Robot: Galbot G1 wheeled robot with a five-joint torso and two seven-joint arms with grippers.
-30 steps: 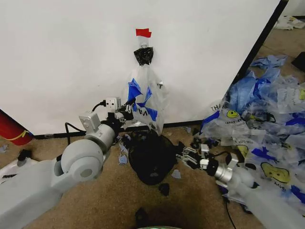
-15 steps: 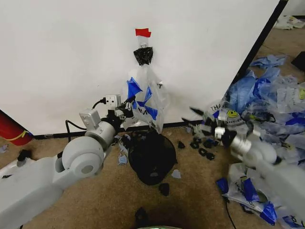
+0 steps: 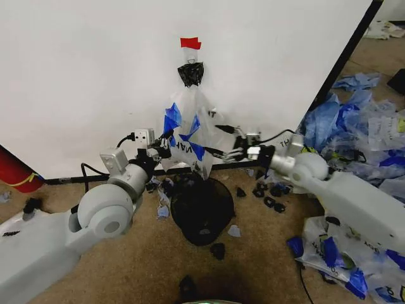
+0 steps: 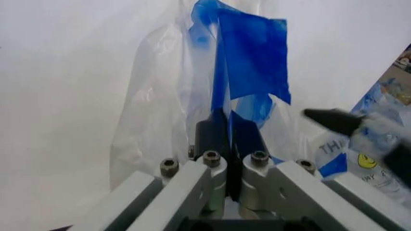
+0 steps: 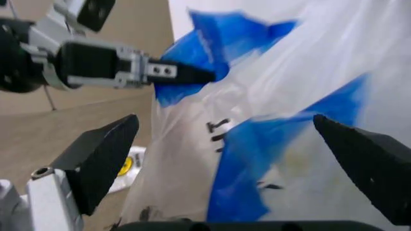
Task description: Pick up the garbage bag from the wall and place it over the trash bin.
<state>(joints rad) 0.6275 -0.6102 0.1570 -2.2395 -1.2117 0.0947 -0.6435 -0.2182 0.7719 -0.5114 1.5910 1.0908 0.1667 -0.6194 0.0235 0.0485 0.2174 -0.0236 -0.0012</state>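
Hanging from one black knot under a single piece of red tape [image 3: 190,43], the garbage bag [image 3: 193,120] drapes down the wall [image 3: 82,76], its lower edge just above the trash bin [image 3: 201,209].

Left to right in the head view: one red cylinder [image 3: 16,172] sits at the far left edge by the wall's base. The left gripper [image 3: 166,151] reaches in from the lower left and meets the bag's left side. In the left wrist view its two dark fingers [image 4: 212,132] are pressed together with a blue handle strip [image 4: 247,62] pinched between them; the strip rises from the fingertips, with clear film bunched beside it.

One trash bin, black mesh, stands on the brown floor [image 3: 133,266] directly below the bag; its interior reads dark and I cannot tell what it holds. Several small black scraps lie around it.

The bag is thin clear plastic, crumpled, with blue strips crossing it and a few black letters showing.

The right gripper [image 3: 224,140] comes in from the right, at the bag's right side. In the right wrist view its two black fingers [image 5: 103,156] stand wide apart, gripping nothing, with the bag's film and blue strips between and beyond them.

Far right, a heap of similar bags [image 3: 354,145] covers the floor, too many and too tangled to count.
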